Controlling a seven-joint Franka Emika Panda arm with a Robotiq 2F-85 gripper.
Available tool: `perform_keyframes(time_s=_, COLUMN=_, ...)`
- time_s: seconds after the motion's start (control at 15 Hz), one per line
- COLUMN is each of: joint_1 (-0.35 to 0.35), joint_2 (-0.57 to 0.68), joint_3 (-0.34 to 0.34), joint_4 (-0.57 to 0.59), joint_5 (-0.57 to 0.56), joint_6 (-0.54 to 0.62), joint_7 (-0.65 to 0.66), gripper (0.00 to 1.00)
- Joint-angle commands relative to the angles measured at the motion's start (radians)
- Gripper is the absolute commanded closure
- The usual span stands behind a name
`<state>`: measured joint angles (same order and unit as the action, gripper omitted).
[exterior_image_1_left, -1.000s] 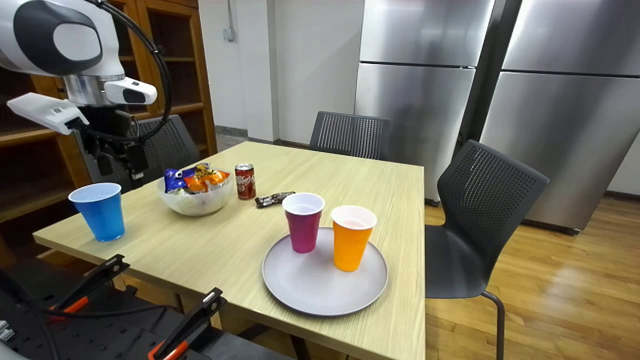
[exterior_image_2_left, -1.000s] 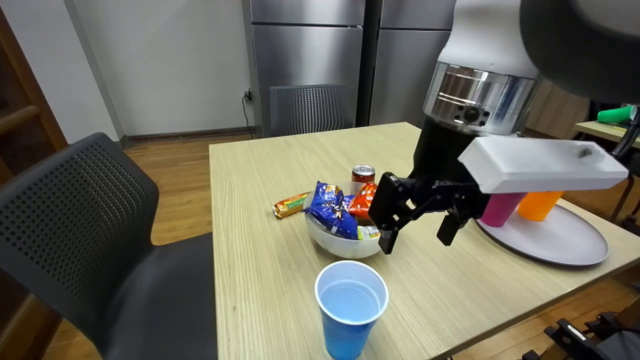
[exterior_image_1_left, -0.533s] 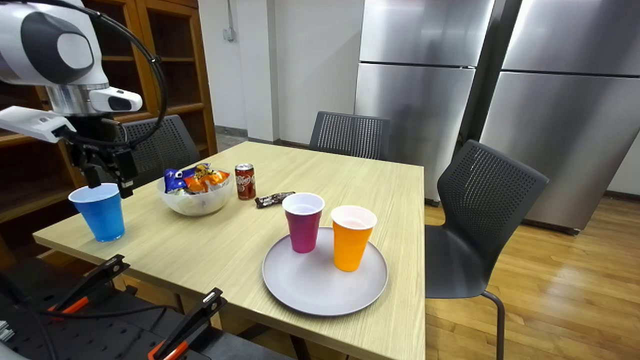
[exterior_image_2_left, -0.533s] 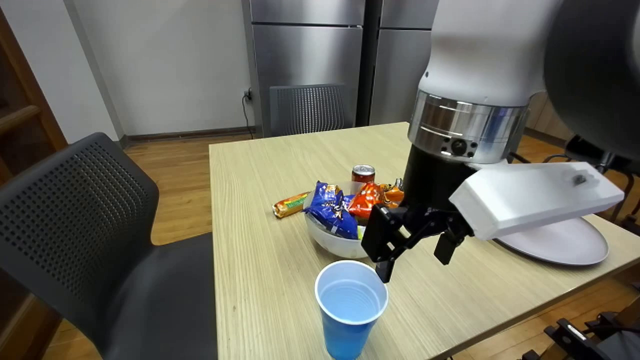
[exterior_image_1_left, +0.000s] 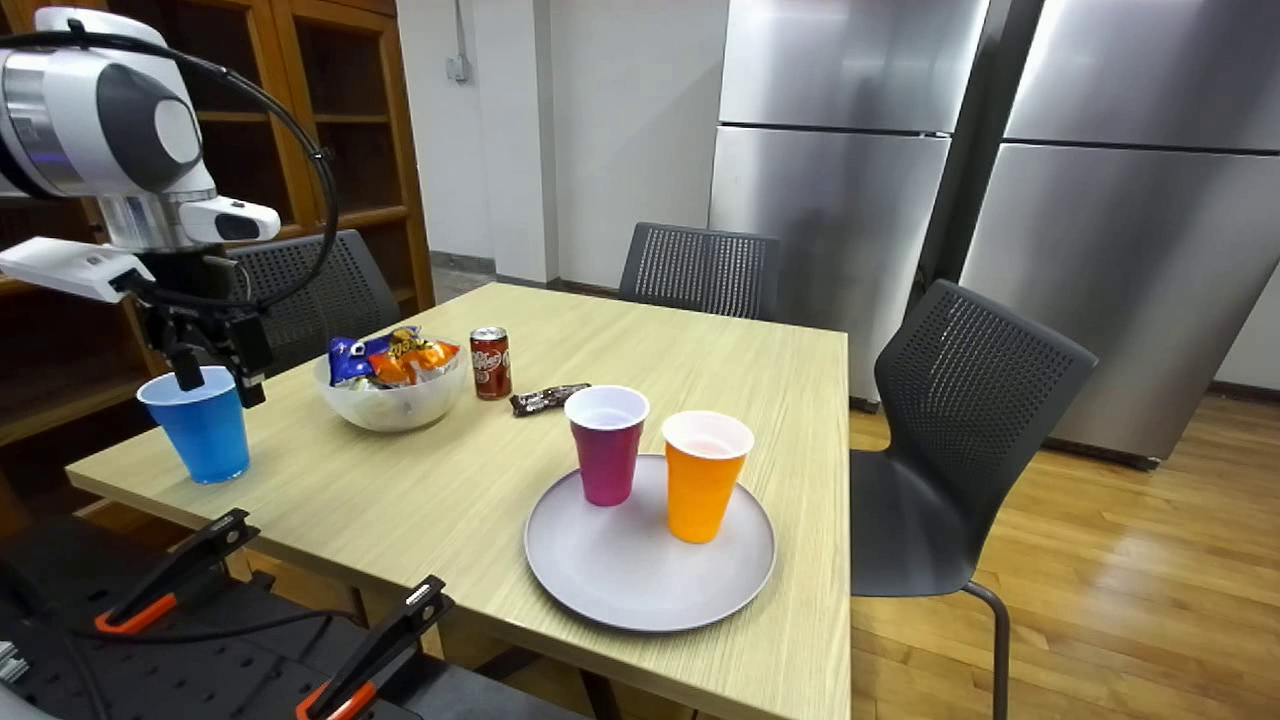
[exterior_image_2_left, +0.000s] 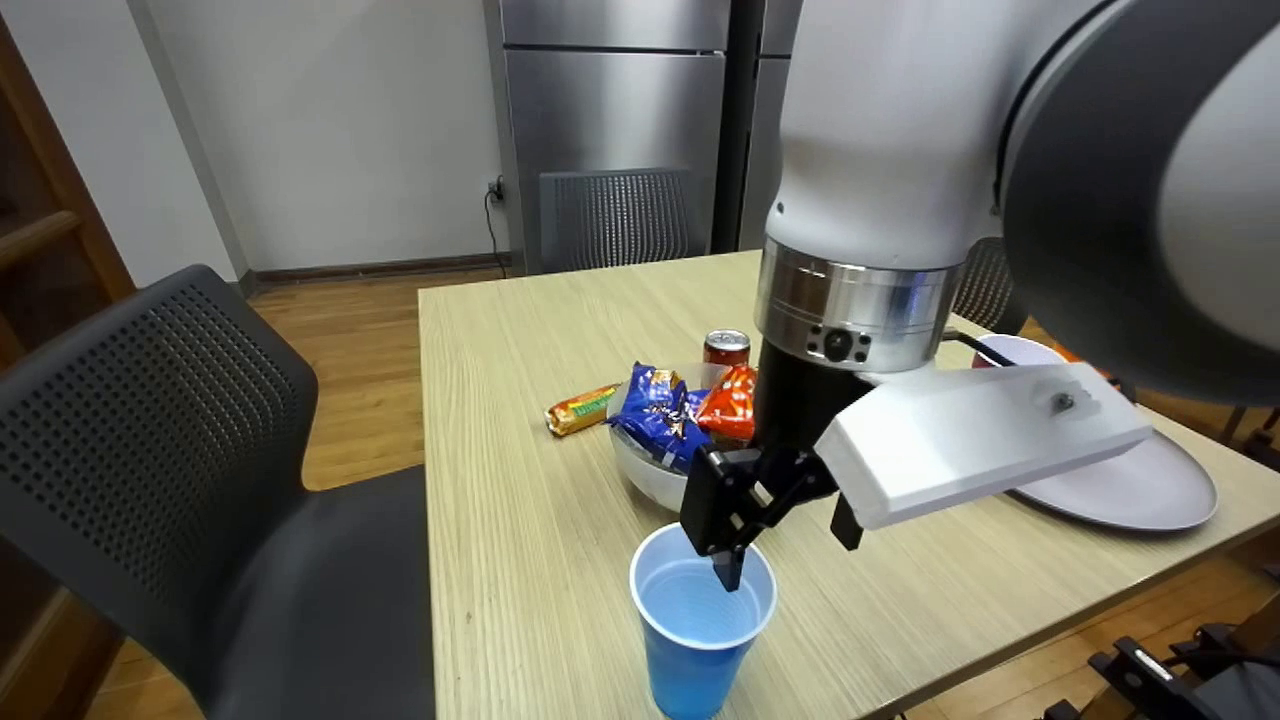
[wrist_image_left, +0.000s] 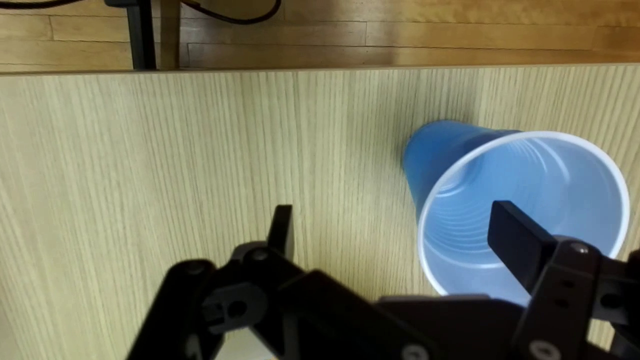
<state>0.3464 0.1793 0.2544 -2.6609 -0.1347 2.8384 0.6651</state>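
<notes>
A blue cup (exterior_image_1_left: 207, 445) with a white rim stands upright near the table's corner. It also shows in an exterior view (exterior_image_2_left: 692, 655) and in the wrist view (wrist_image_left: 440, 152). My gripper (exterior_image_1_left: 221, 388) is open and empty just above the cup. In the wrist view the gripper (wrist_image_left: 392, 215) has one finger over the cup's mouth and the other out over bare wood, so the near rim lies between them. In an exterior view the gripper (exterior_image_2_left: 788, 550) has one fingertip overlapping the cup's opening; whether it dips inside or touches, I cannot tell.
A white bowl (exterior_image_1_left: 395, 405) of candy bags stands close to the gripper. A soda can (exterior_image_1_left: 491, 365) and a wrapped bar (exterior_image_1_left: 548, 400) lie beyond it. A grey plate (exterior_image_1_left: 640, 595) holds a purple cup (exterior_image_1_left: 606, 465) and an orange cup (exterior_image_1_left: 702, 495). Chairs (exterior_image_1_left: 965, 440) surround the table.
My gripper has come down and moved toward the blue cup, leftward in both exterior views, until one finger is over its mouth. The fingers stay open. The cup has not moved.
</notes>
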Motion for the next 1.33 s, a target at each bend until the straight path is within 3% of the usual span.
perform_keyframes(time_s=0.0, joint_1=0.040, joint_2=0.072, joint_3=-0.042, joint_4=0.060, joint_5=-0.061, joint_6=-0.001, joint_7=0.090, gripper=0.00)
perform_keyframes(time_s=0.07, joint_1=0.047, joint_2=0.085, joint_3=-0.050, joint_4=0.070, joint_5=-0.067, joint_6=-0.002, joint_7=0.101, gripper=0.00)
perform_keyframes(time_s=0.13, joint_1=0.052, joint_2=0.097, joint_3=-0.055, joint_4=0.077, joint_5=-0.067, joint_6=0.000, joint_7=0.106, gripper=0.25)
perform_keyframes(time_s=0.2, joint_1=0.057, joint_2=0.107, joint_3=-0.058, joint_4=0.084, joint_5=-0.062, joint_6=0.001, joint_7=0.107, gripper=0.26)
perform_keyframes(time_s=0.8, joint_1=0.142, joint_2=0.138, joint_3=-0.130, joint_4=0.106, joint_5=-0.021, joint_6=-0.004, joint_7=0.083, gripper=0.97)
perform_keyframes(time_s=1.27, joint_1=0.122, joint_2=0.096, joint_3=-0.110, joint_4=0.085, joint_5=0.022, joint_6=0.005, joint_7=0.049, gripper=1.00)
